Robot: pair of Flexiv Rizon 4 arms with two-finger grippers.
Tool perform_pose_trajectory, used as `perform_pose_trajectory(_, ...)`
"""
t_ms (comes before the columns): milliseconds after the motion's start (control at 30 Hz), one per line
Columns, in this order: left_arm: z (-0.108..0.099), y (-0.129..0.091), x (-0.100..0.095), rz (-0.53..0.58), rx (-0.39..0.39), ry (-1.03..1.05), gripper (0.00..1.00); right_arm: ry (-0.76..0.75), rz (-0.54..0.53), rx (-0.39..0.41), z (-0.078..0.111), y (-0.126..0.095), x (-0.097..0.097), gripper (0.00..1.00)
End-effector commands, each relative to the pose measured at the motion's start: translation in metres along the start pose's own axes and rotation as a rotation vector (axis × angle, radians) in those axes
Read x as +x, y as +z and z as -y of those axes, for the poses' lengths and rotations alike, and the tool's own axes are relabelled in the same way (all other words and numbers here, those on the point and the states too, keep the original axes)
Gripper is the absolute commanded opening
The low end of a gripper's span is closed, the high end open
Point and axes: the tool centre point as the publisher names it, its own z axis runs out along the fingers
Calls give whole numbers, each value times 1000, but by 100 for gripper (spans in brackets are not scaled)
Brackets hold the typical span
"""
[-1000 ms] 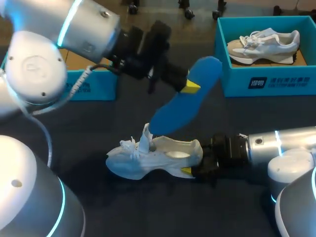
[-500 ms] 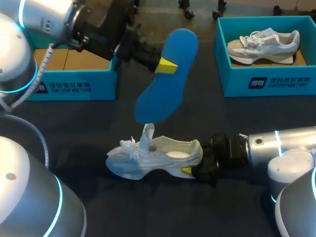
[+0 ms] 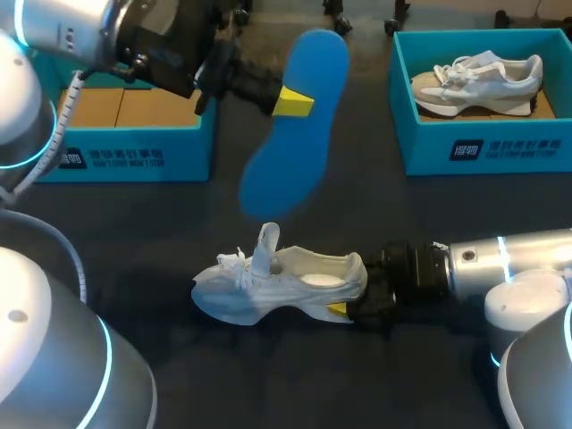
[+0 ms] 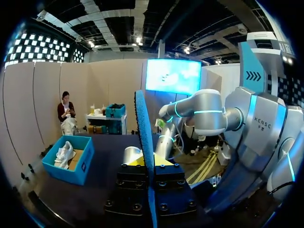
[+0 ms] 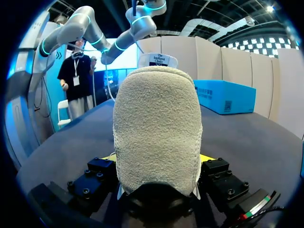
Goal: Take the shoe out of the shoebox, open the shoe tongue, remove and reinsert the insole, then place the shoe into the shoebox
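Our left gripper (image 3: pixel 299 100) is clamped on the blue insole (image 3: pixel 295 134), its fingers pressing the two flat faces near the heel end. The insole hangs in the air with its toe end pointing down. It is clear of the white shoe (image 3: pixel 286 286) and sits at about 12 o'clock from it. In the left wrist view the insole (image 4: pixel 144 142) stands edge-on between the fingers of that gripper (image 4: pixel 151 161).

The shoe rests on its sole on the dark table (image 3: pixel 295 384), toe toward 9 o'clock and heel toward 3 o'clock. Its tongue (image 3: pixel 266 246) is pulled up and the mouth is open. Our right gripper (image 3: pixel 344 308) comes in from 3 o'clock and is closed on the heel. In the right wrist view the heel (image 5: pixel 156 118) fills the space between the fingers of the gripper (image 5: pixel 159 159), with a yellow tip showing at each side.

At about 2 o'clock from the shoe is a teal shoebox (image 3: pixel 483 147) with a second shoe (image 3: pixel 478 82) lying in it. Another teal box (image 3: pixel 134 156) sits at about 10 o'clock, partly under our left arm.
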Motion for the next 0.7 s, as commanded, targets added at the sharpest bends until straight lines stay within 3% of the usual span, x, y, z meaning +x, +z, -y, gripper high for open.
perform_pose_trajectory(33,1,-13,34,62,0,-50,0,-1,0,5,0,2,1,0)
perform_pose_trajectory(133,8,-18,48,40,42,-161,0,-1,0,5,0,2,1,0)
perform_pose_trajectory(533,8,-18,48,40,42,-161,0,-1,0,5,0,2,1,0)
perform_pose_trajectory(700,13,-20,67,67,130,-175,0,-1,0,5,0,2,1,0)
